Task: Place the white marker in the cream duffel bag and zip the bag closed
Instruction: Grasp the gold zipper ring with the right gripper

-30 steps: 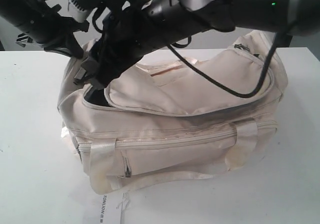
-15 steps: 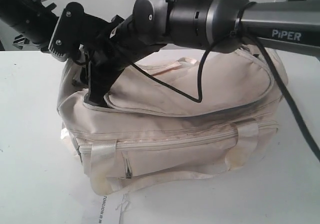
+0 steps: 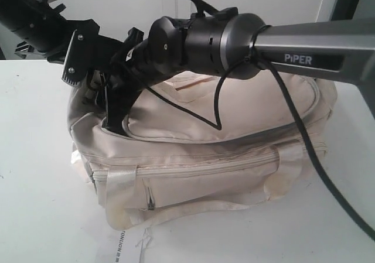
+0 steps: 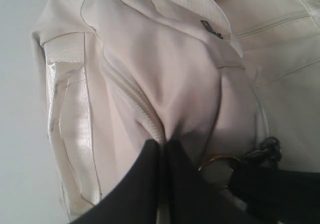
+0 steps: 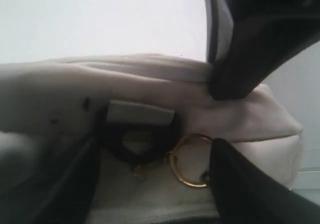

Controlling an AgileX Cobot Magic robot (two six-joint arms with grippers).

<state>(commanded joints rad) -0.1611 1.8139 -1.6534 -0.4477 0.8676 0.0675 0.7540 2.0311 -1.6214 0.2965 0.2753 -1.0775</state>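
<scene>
The cream duffel bag (image 3: 222, 157) stands on the white table, its curved top flap (image 3: 234, 108) lying down along the rim. My left gripper (image 4: 163, 145) is shut, pinching the bag's fabric at the zip seam on the bag's left end. My right gripper (image 3: 114, 118) reaches across to that same end. In the right wrist view its fingers (image 5: 250, 184) stand apart, with a gold ring (image 5: 190, 160) and a black buckle (image 5: 135, 139) between them; the ring touches one finger. The white marker is out of view.
A white paper tag (image 3: 124, 242) with printed text lies on the table (image 3: 35, 175) in front of the bag. The right arm (image 3: 304, 49) and its black cable (image 3: 304, 152) cross over the bag's top. The left arm (image 3: 29, 20) comes in from the far left.
The right arm has swung lower over the bag. The top flap, gaping dark at the left end a second ago, now lies down along the rim.
</scene>
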